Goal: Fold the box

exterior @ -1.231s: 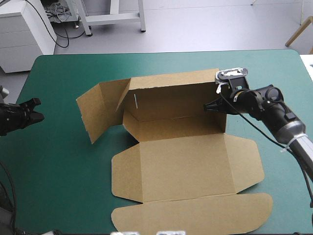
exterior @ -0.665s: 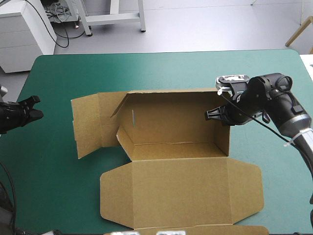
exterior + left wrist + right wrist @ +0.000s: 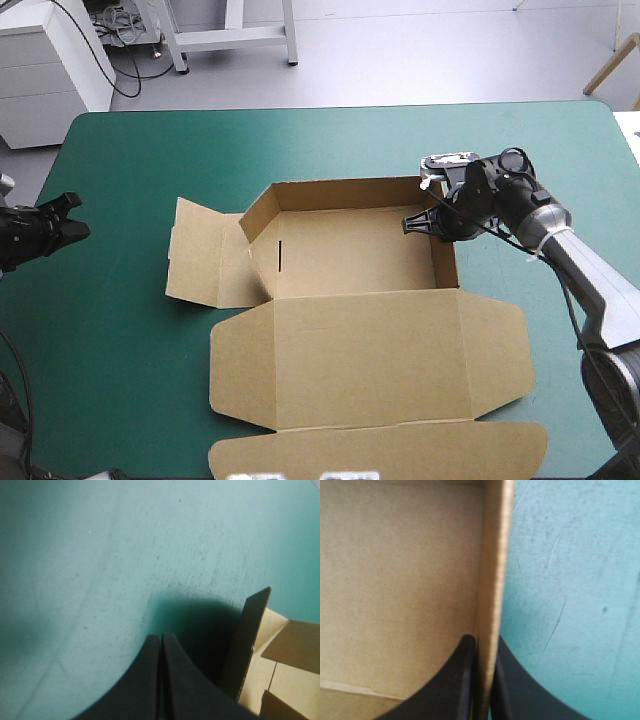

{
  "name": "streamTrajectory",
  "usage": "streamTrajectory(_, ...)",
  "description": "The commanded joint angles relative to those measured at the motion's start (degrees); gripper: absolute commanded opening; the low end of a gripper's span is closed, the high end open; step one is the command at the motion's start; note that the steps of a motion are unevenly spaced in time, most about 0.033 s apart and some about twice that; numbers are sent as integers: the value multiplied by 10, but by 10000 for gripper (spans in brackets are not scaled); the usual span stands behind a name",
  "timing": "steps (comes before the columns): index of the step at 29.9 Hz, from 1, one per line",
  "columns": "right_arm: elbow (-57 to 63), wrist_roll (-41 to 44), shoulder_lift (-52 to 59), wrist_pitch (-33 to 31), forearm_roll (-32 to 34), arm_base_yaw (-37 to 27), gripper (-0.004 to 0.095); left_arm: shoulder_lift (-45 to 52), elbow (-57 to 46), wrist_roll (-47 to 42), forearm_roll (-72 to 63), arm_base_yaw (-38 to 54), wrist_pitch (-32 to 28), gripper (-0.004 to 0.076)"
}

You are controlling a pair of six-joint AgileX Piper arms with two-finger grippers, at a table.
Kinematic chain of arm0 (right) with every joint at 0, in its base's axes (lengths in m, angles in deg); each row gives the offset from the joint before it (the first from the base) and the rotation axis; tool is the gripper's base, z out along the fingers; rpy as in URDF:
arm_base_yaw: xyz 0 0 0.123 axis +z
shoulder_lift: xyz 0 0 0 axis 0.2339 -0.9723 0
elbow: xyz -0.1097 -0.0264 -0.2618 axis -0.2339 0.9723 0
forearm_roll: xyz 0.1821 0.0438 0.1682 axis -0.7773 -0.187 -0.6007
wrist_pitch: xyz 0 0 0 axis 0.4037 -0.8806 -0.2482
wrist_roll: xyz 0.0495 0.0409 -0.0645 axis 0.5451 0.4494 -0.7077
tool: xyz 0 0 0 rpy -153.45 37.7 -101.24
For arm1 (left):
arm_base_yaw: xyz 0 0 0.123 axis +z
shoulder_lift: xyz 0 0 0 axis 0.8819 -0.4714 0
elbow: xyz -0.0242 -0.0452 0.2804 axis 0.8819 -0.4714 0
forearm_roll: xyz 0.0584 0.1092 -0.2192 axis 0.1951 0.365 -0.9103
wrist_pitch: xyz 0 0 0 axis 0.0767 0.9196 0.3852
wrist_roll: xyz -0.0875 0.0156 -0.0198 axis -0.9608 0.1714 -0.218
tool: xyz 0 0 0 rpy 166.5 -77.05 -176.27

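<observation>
Right fingers (image 3: 462,680) pinch the box (image 3: 370,340) wall, clear only in the wrist view; left fingers (image 3: 145,680) clenched, empty.

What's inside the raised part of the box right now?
Only bare brown floor in the box, plus one finger of the right claw pinching its right wall. The corner under that claw is hidden.

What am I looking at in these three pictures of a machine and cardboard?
It is a robot with two arms at a table under a teal-green cover. One picture looks down from above and behind; the other two come from cameras on each wrist, looking forward past that arm's hand. On the table lies a brown box, partly folded: walls raised into an open tray, lid flat. The right hand pinches the tray's right wall. The left hand, shut and empty, is near the table's left edge.
</observation>
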Motion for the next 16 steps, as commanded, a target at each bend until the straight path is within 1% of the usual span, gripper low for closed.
streamTrajectory(1,-10,-7,15,-10,19,-3,187,25,13,-2,-31,1,-6,-10)
streamTrajectory(2,-12,-7,15,-10,19,-3,262,25,13,-2,-31,1,-6,-10)
streamTrajectory(4,-21,-4,15,-11,19,-3,449,25,13,-2,-31,1,-6,-10)
streamTrajectory(6,-29,-4,15,-11,19,-3,613,25,13,-2,-31,1,-6,-10)
streamTrajectory(7,-36,-2,15,-11,19,-3,725,25,13,-2,-31,1,-6,-10)
streamTrajectory(9,-48,15,15,-14,19,-3,847,25,13,-2,-29,1,-6,-10)
streamTrajectory(10,-57,18,16,-20,19,-3,885,25,13,-2,-29,1,-4,-10)
streamTrajectory(11,-65,20,16,-25,18,-3,899,25,13,-2,-29,1,-4,-10)
streamTrajectory(16,-134,33,26,-80,19,-3,900,25,13,-2,-29,1,-4,-10)
